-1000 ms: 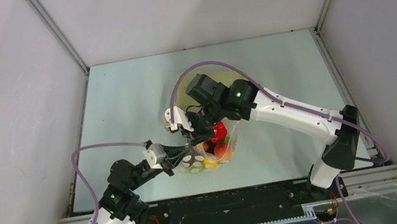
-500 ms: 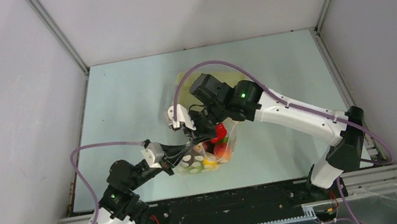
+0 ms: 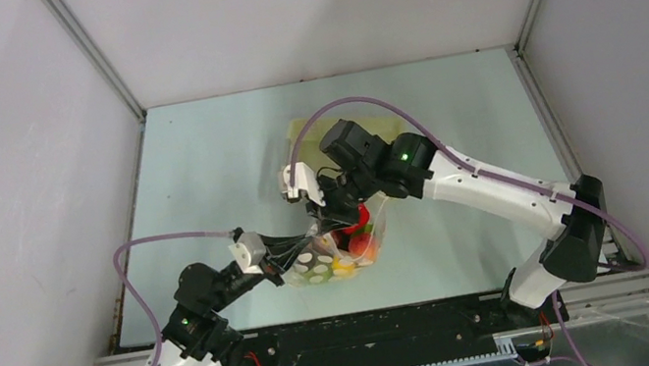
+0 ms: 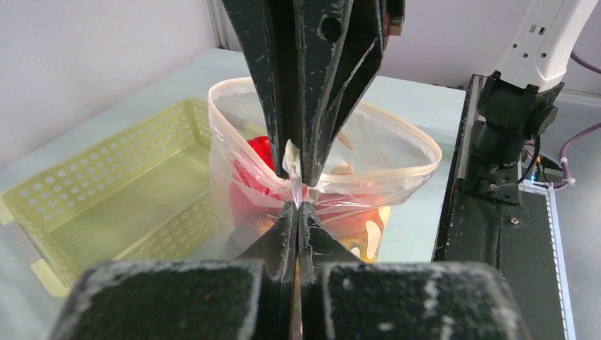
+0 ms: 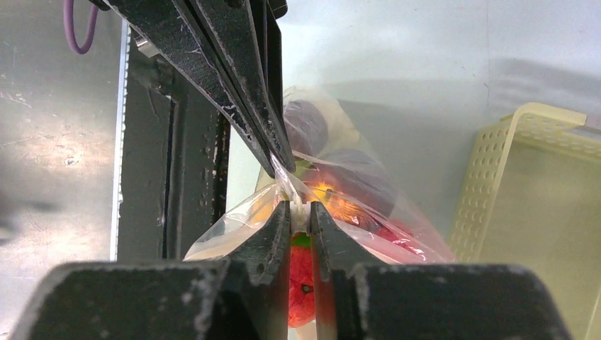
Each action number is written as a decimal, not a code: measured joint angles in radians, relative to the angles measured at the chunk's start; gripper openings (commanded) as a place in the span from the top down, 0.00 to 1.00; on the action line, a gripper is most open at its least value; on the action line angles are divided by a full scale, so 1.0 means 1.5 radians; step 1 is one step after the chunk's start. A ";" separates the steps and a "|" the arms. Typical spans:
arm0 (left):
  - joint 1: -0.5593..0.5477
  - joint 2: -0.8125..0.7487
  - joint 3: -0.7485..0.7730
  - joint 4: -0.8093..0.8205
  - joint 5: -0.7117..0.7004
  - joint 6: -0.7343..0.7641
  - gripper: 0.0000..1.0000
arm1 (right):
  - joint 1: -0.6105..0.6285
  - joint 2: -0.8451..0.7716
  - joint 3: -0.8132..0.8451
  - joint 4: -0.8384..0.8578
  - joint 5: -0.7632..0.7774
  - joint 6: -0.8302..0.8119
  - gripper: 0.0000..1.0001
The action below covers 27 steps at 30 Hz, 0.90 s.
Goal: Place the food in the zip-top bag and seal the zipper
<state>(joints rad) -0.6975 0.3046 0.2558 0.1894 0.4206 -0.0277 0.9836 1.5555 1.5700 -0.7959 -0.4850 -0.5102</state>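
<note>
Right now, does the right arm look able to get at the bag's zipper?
Probably yes. The right gripper sits at the zipper of the zip-top bag, jaws slightly parted around the film, just beside the left gripper pinching that edge. Nothing stands between.

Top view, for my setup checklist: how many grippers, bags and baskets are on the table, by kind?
grippers: 2, the left gripper and the right gripper
zip-top bag: 1
basket: 1
Total: 4
</note>
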 measured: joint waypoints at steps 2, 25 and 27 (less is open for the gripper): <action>0.000 0.000 0.000 0.004 0.000 0.000 1.00 | -0.002 -0.005 -0.008 -0.002 -0.001 0.005 0.87; 0.000 0.042 0.006 0.022 0.053 0.019 0.42 | -0.012 -0.025 -0.012 0.001 -0.035 -0.004 1.00; 0.000 0.056 0.010 0.029 0.057 0.022 0.38 | -0.010 -0.021 0.003 -0.012 -0.036 -0.018 1.00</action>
<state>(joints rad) -0.6971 0.3893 0.2710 0.2329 0.5064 0.0048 0.9691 1.5234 1.5749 -0.8139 -0.5396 -0.5377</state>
